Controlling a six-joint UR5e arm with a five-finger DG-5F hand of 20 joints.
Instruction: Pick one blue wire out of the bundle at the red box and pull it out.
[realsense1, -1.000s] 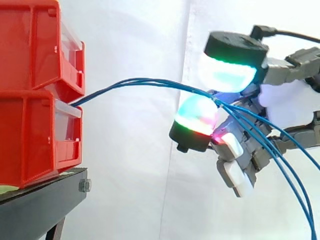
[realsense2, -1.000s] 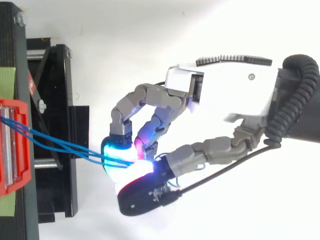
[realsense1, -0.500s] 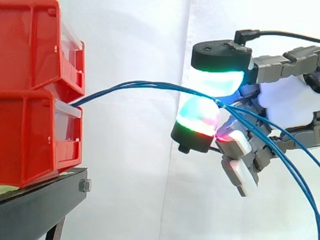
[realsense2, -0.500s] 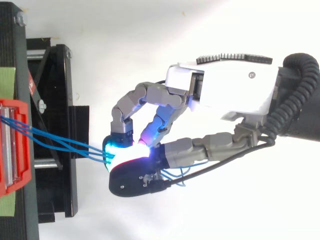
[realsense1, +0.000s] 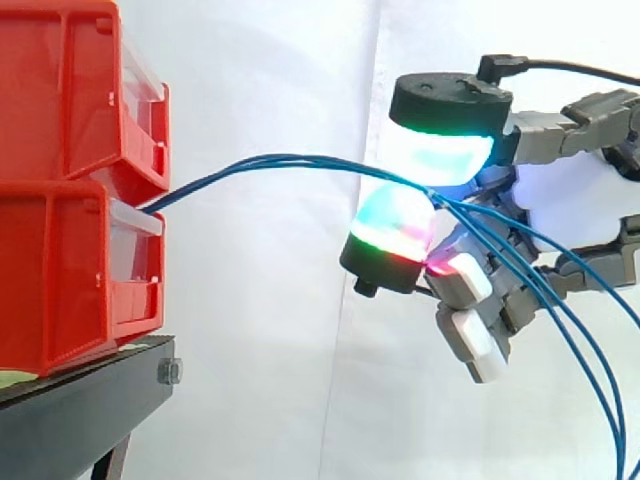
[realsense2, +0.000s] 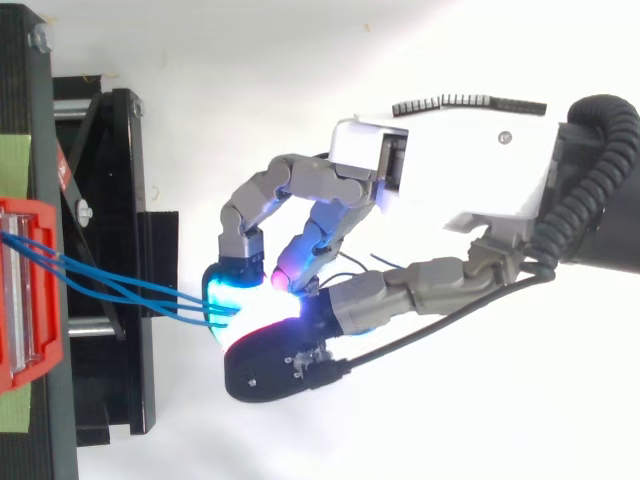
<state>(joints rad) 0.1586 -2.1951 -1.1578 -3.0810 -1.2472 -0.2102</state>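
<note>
1. Since half a second ago the hand (realsense2: 470, 170) has lifted a little, and the arc of the blue wires (realsense1: 280, 160) rides slightly higher. The pinch between its two pads is unchanged.
2. The hand is closed on the blue wires. In the side view an upper pad (realsense1: 440, 150) glowing cyan and green presses down onto a lower pad (realsense1: 392, 225) glowing cyan, green and red, with the strands caught between them. Several strands pass through the pinch, and I cannot tell whether one is singled out.
3. The other fingers are curled below and behind the pinch.
4. The wires come out of the clear front of the lower red bin (realsense1: 60, 270), just under the upper red bin (realsense1: 70, 90). They rise in a shallow arc to the pads, well clear of the bins.
5. Past the pads the strands fan apart and drop toward the lower right of the side view.
6. Both bins are stacked at the edge of the black stand (realsense1: 80, 410) that faces the hand, before the white curtain (realsense1: 260, 350).
7. In the top view the wires (realsense2: 120, 290) cross the stand's edge from the bin to the pads.
</note>
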